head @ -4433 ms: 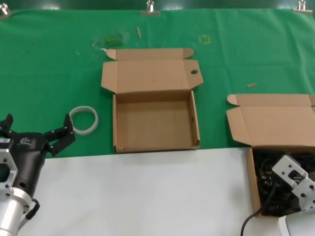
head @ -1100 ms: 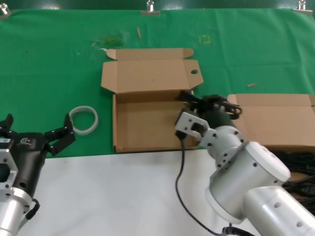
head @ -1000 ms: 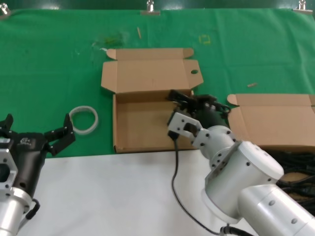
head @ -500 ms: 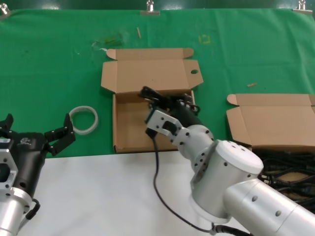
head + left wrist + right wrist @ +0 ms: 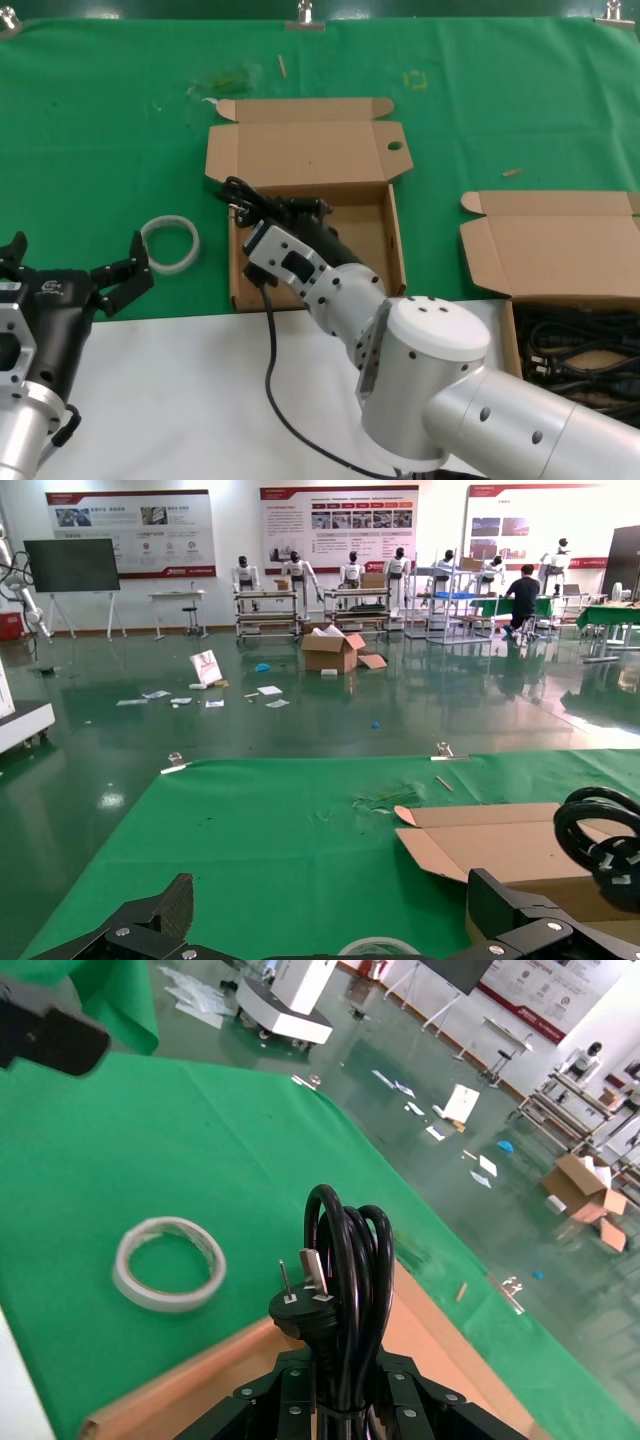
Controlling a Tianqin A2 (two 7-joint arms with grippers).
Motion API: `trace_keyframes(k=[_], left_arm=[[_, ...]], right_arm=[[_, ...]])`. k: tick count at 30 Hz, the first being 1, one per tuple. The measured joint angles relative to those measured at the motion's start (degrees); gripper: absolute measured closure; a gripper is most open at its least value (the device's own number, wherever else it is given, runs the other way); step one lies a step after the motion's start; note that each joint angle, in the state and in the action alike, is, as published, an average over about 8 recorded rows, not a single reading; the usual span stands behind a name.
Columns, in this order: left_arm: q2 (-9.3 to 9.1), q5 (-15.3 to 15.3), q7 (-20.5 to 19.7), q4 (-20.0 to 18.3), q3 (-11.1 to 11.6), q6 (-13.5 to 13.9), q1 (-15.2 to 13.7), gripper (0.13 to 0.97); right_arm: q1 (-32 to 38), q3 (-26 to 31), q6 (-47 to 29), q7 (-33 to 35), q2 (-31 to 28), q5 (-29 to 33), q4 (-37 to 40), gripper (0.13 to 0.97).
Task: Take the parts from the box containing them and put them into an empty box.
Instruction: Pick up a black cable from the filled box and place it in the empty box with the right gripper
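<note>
Cardboard is being crossed in the head view: the right end effector (image 5: 262,213) is being held over the left rear corner of the empty box (image 5: 316,285), clamped on a coiled power cord (image 5: 243,196), while the remaining cords (image 5: 578,352) are lying in the source box (image 5: 560,255) at the far right; the left end effector (image 5: 75,262) is being kept spread and idle near the white tape ring (image 5: 170,243). In the left wrist view, the cord (image 5: 600,840) is being shown beside the box lid (image 5: 500,845). In the right wrist view, the cord (image 5: 345,1260) is being gripped upright between the jaws, its long axis vertical, with the box floor directly beneath, so a release is judged to need only a straight drop.
</note>
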State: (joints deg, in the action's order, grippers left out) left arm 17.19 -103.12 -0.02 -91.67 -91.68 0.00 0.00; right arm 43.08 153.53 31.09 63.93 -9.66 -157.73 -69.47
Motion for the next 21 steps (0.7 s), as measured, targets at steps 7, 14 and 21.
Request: trace_keyframes(k=[7,14,21], left_arm=[[0.0,0.0,0.0,0.0,0.0,0.0,0.0,0.132],[0.0,0.0,0.0,0.0,0.0,0.0,0.0,0.132],[0.0,0.0,0.0,0.0,0.0,0.0,0.0,0.132]], right_arm=[[0.6,2.0,0.3,-3.1,0.0,0.0,0.1,0.866],[0.6,2.0,0.3,-3.2,0.0,0.0,0.1,0.844],[0.6,2.0,0.3,-3.2,0.0,0.0,0.1,0.795]])
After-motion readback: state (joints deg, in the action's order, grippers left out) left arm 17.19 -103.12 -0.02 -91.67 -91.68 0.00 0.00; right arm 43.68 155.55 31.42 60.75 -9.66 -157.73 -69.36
